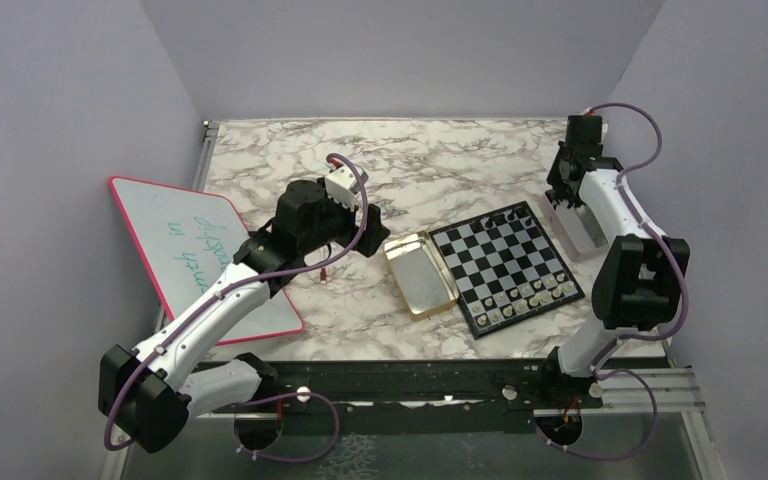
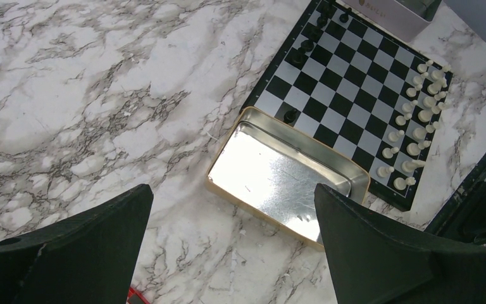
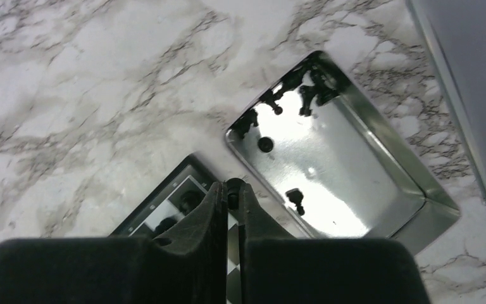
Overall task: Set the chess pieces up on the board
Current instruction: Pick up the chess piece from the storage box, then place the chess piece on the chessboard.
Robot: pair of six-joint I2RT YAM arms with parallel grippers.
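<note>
Placing black pieces.
Right gripper (image 3: 233, 190) clamps a black piece (image 3: 232, 200); next, seat it upright on a vacant board (image 1: 505, 262) square. Left gripper (image 2: 233, 209) is spread wide.

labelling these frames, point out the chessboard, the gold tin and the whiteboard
chessboard (image 1: 506, 265): top view, a bare middle square
gold tin (image 1: 420, 275): top view, its bare floor
whiteboard (image 1: 155, 225): top view, bare face left of the writing

Right hand (image 3: 233, 189) hides most of the board (image 3: 178, 191) — its pinched black chess piece (image 3: 233, 201) too small to name.
</note>
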